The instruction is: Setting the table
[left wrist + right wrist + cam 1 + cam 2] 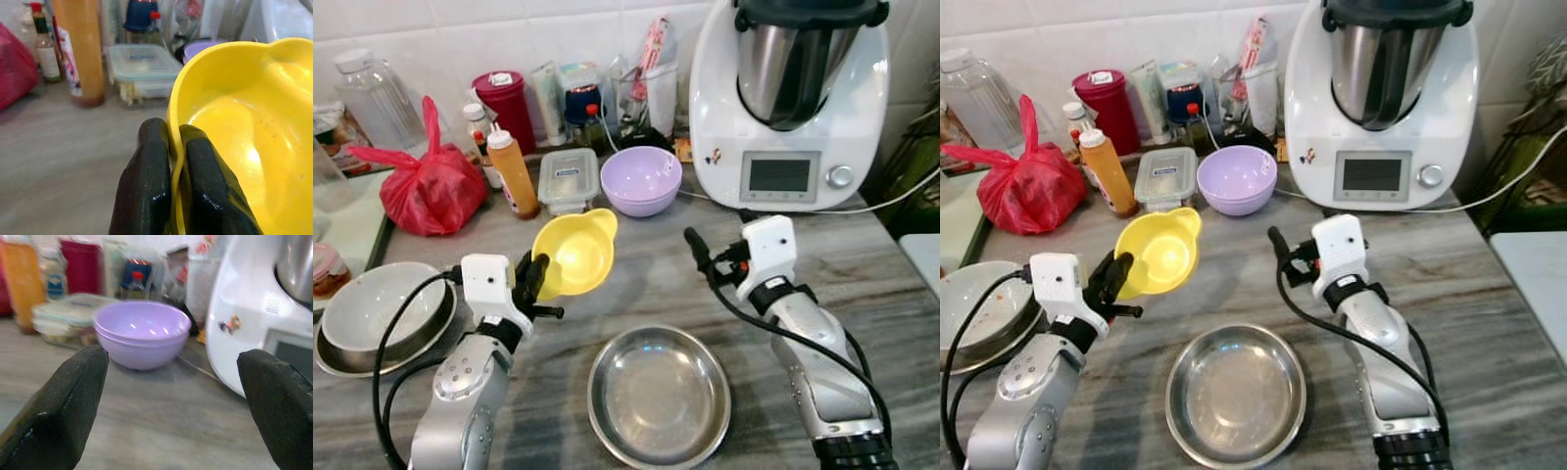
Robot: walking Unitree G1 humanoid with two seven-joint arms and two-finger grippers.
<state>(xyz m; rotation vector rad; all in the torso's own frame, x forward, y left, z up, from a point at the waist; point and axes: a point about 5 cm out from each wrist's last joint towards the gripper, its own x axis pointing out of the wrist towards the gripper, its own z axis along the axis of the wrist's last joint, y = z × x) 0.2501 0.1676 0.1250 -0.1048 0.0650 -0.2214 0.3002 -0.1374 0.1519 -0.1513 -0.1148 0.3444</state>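
A yellow bowl (576, 253) hangs tilted above the grey counter, and my left gripper (534, 274) is shut on its rim; in the left wrist view the two fingers (151, 186) pinch the yellow wall (244, 127). A steel plate (658, 394) lies on the counter in front of me, between my arms. My right gripper (697, 250) stands open above the counter, facing the lilac bowl (142, 333) at the back with nothing between its fingers (63, 401).
A white bowl stacked in a steel one sits at the left. Along the back stand a red bag (429, 186), an orange bottle (513, 171), a lidded container (569, 179), jars and a large white kitchen machine (788, 108). A cable (891, 201) runs right.
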